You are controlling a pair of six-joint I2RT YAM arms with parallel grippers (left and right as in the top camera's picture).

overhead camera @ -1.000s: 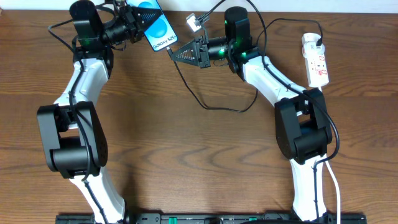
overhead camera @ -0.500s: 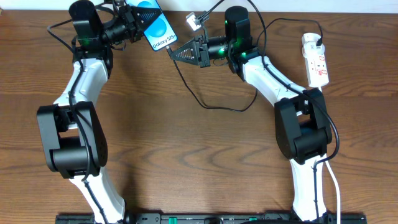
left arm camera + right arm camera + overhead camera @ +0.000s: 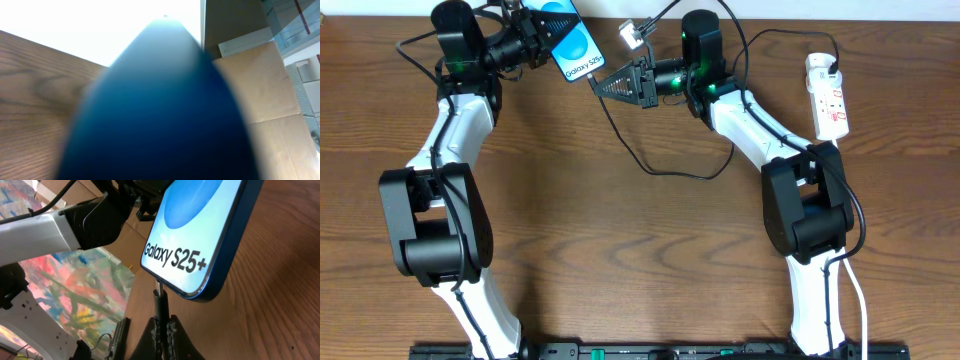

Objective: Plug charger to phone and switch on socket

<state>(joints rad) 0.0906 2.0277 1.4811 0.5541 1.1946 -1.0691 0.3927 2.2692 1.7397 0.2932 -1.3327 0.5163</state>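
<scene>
The phone point(image 3: 576, 50), blue screen with black "Galaxy S25+" text, is held tilted above the table's back edge by my left gripper point(image 3: 544, 30), which is shut on its far end. In the left wrist view the phone point(image 3: 160, 110) is a dark blue blur that hides the fingers. My right gripper point(image 3: 606, 85) is shut on the charger connector point(image 3: 159, 300), whose tip touches the phone's lower edge point(image 3: 195, 240). The black charger cable point(image 3: 650, 170) loops over the table to the white socket point(image 3: 830, 100) at the far right.
A small white and grey object point(image 3: 632, 35) is mounted on my right gripper. Cardboard boxes point(image 3: 260, 85) stand behind the table. The socket's white cord point(image 3: 865, 310) runs down along the right arm.
</scene>
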